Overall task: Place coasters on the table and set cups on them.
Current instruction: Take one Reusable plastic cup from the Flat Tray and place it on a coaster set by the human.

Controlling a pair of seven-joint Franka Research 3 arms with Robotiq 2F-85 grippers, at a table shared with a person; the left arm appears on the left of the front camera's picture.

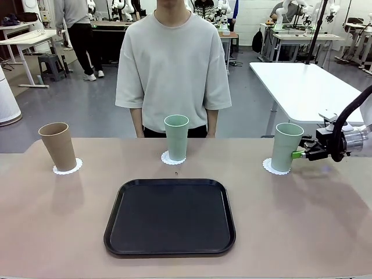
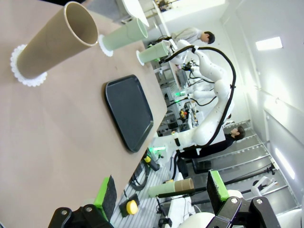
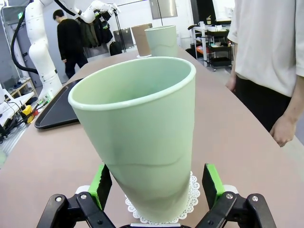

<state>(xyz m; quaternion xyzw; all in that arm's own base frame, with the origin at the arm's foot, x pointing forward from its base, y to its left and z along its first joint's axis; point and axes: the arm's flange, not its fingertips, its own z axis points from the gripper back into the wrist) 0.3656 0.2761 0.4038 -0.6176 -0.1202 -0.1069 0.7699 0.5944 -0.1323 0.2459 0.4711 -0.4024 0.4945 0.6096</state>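
Observation:
Three cups stand upright on white lacy coasters on the beige table (image 1: 52, 232). The tan cup (image 1: 58, 145) is at the left on its coaster (image 1: 67, 167). A mint cup (image 1: 176, 137) stands mid-table on a coaster (image 1: 173, 158). A second mint cup (image 1: 286, 146) stands at the right on a coaster (image 1: 271, 167). My right gripper (image 1: 299, 154) is open around this right cup (image 3: 142, 137), with a green pad (image 3: 211, 179) on either side near its base and the coaster (image 3: 192, 194) under it. My left gripper (image 2: 161, 190) is open and holds nothing, well off from the tan cup (image 2: 52, 40).
A black rounded-square tray (image 1: 170, 216) lies at the front middle of the table. A person stands at the far edge behind the middle cup, with one hand (image 3: 284, 130) hanging near the table edge. A white table (image 1: 302, 87) stands behind at the right.

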